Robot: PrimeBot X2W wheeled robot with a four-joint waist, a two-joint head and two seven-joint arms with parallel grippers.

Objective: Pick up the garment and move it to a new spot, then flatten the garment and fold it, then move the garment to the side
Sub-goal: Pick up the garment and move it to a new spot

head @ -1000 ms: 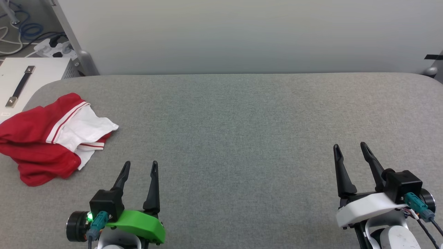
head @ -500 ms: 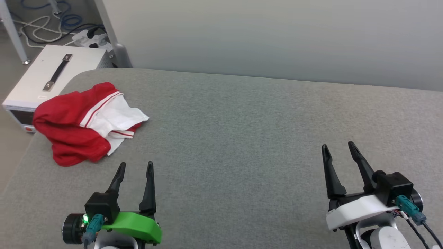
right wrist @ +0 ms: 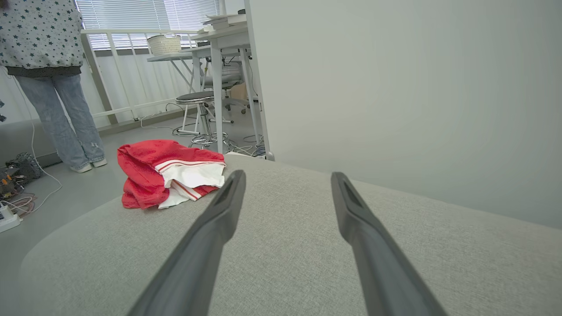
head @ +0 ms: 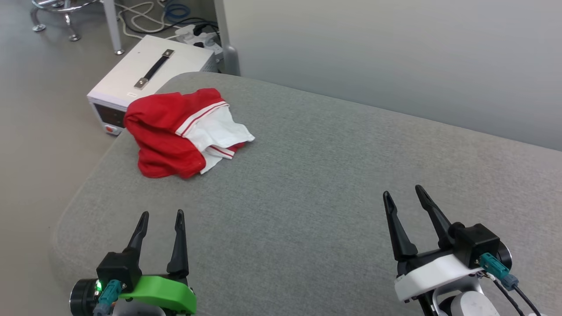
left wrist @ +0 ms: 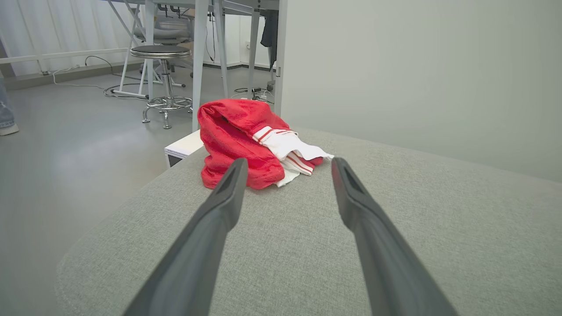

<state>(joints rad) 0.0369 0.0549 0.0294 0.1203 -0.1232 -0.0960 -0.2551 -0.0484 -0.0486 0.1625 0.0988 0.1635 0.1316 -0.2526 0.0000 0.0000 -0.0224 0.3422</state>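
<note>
Left tool [head: 161,213] is rocking a bright green shell [head: 162,296], tiny green light [head: 98,285] glowing. Right tool [head: 402,190] is wearing a white shell [head: 432,270]. Both are sporting long black tapered fingers [head: 178,245], a black block [head: 120,267], and a teal plug [head: 109,292].

Garment [head: 169,131]: bunched in a heap, so its underside and inner folds are hidden from us, and we cannot tell front from back.
Person [right wrist: 52,66]: cut off by the top edge at the chest; we see a starred top, jeans and shoes.
White box [head: 145,74]: its near side is hidden behind the table [head: 307,175] edge and the garment; its front-panel markings are too small for us to read.
</note>
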